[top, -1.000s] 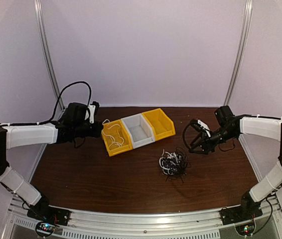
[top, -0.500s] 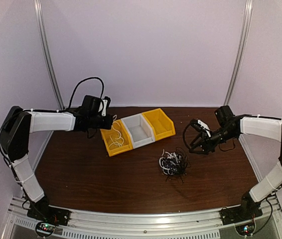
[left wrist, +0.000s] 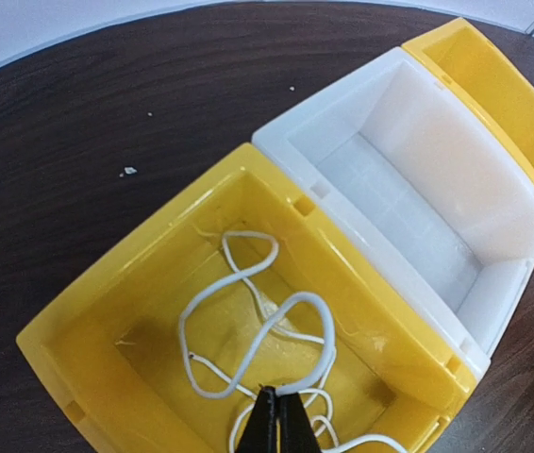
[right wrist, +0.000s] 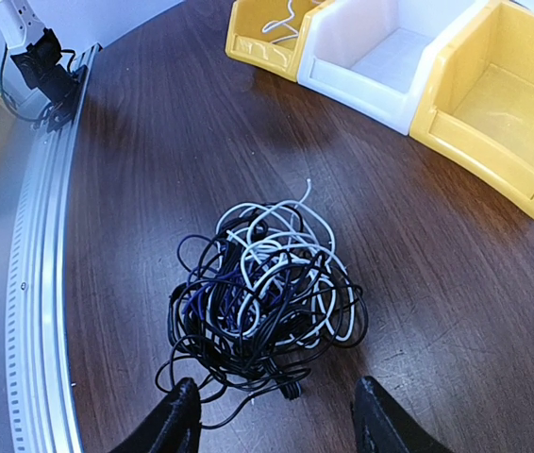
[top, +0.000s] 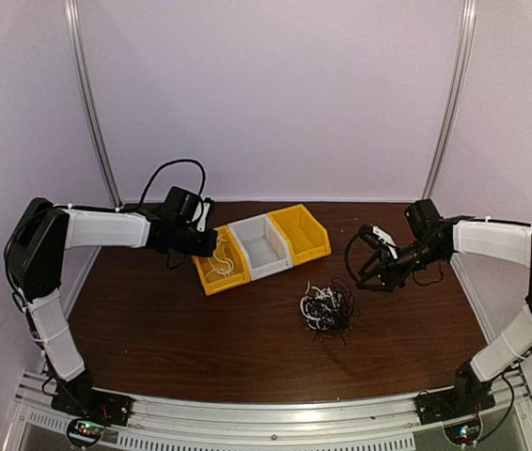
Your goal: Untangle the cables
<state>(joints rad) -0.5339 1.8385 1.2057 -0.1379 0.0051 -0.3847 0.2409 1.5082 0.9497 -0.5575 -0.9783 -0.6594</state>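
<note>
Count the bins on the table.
3, side by side in a row: left yellow bin holding a white cable, white bin in the middle, right yellow bin. None seem hidden.

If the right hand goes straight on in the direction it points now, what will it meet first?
Most likely the tangle of cables, which lies straight ahead of the open right hand; depth is unclear.

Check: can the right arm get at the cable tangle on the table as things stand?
Probably yes. The right gripper is open, and the tangle lies on the table just ahead of it; nothing stands between them, and the bins sit farther off.
</note>
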